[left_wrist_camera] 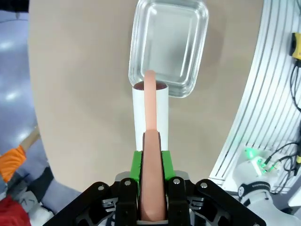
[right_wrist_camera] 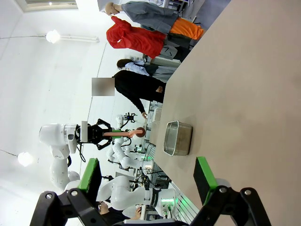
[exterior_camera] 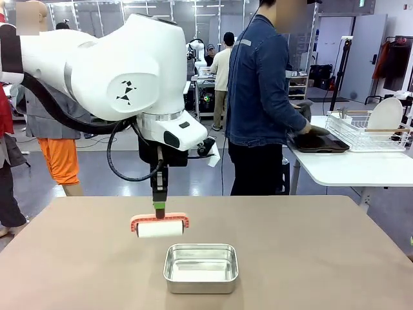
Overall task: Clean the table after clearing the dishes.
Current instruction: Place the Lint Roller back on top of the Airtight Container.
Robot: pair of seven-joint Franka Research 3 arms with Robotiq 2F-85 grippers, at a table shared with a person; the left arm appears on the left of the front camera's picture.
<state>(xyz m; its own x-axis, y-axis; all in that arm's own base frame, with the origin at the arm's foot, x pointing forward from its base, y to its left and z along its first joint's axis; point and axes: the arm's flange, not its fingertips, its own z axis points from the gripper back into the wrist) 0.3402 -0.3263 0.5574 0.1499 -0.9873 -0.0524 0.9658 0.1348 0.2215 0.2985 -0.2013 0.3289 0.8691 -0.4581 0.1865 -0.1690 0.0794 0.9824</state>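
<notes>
The beige table (exterior_camera: 310, 258) carries no dishes. My left gripper (exterior_camera: 159, 208) hangs above its middle, shut on the orange handle of a roller (exterior_camera: 160, 227) with a white roll. In the left wrist view the green pads of this gripper (left_wrist_camera: 151, 162) clamp the handle, and the roller (left_wrist_camera: 150, 108) points at the tabletop (left_wrist_camera: 80, 94). My right gripper (right_wrist_camera: 148, 181) stands open with nothing between its fingers, off the table's (right_wrist_camera: 244, 94) side. A person's gloved hands rest on dark trays (exterior_camera: 321, 143) on the white side table. A white plate (exterior_camera: 385, 116) stands in a wire rack.
A small rectangular steel pan (exterior_camera: 201, 268), seemingly empty, sits on the table just in front of the roller; the pan (left_wrist_camera: 169, 44) lies beyond the roll's tip, and the pan (right_wrist_camera: 178, 138) also shows from the right wrist. The person (exterior_camera: 261, 97) stands right of centre.
</notes>
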